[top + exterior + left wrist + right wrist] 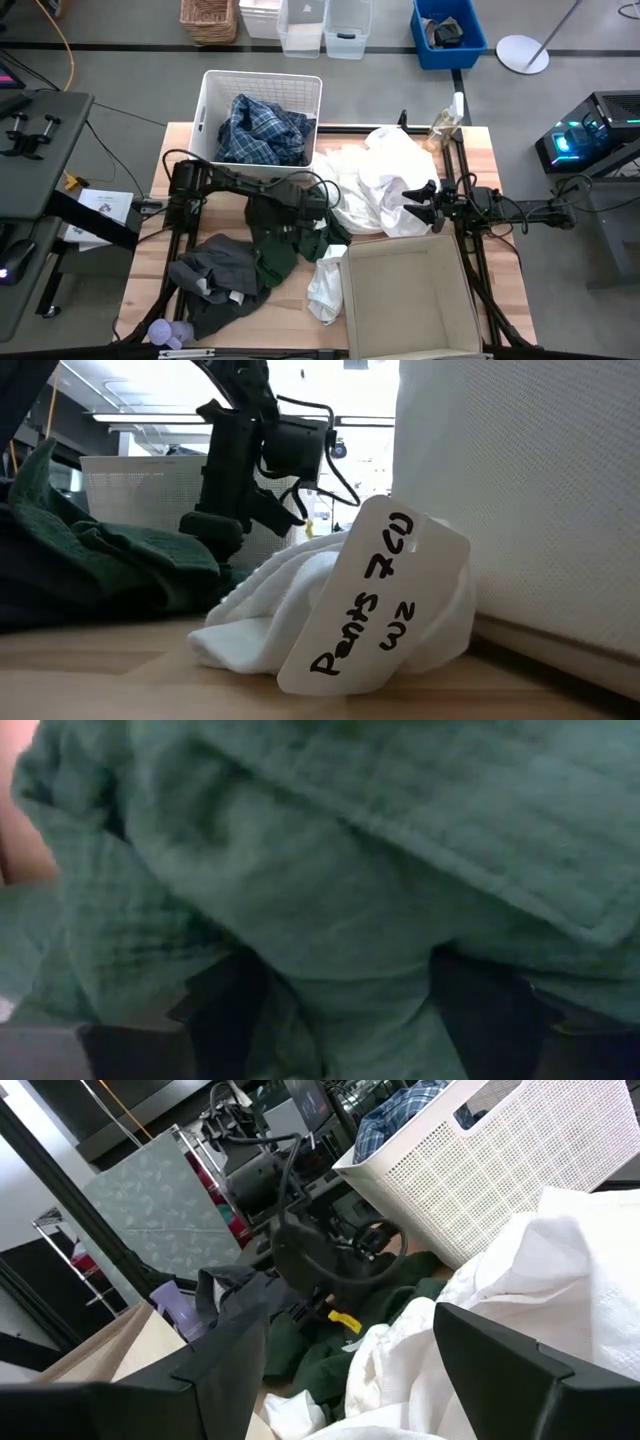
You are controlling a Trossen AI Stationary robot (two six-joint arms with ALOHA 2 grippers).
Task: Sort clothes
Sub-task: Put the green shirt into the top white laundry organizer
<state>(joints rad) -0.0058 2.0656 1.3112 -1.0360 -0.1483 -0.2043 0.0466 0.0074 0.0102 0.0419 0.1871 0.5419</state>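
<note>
A dark green garment (280,245) lies on the table's middle, partly over a dark grey one (225,280). My left gripper (318,215) is open and lowered onto the green garment, which fills the left wrist view (330,870). It also shows in the low view (225,535). White garments (385,185) are heaped at the far right. My right gripper (420,205) hovers open beside the heap, holding nothing. A small white piece (328,285) with a handwritten tag (385,600) lies by the beige box. The blue-and-white plaid shirt (262,130) lies in the white basket. My left gripper comes at the dark green garment from above, slanting from the table's left. Its two open fingers (225,1015) stand sunk in the cloth, and a bulge of green fabric (350,990) lies between them. The garment rests on the table, slack.
The white slotted basket (215,95) stands at the far edge. The beige box (440,255) stands at the near right. A purple thing (170,332) lies at the near left corner. A bottle (445,120) stands at the far right. Bins stand on the floor beyond the table.
</note>
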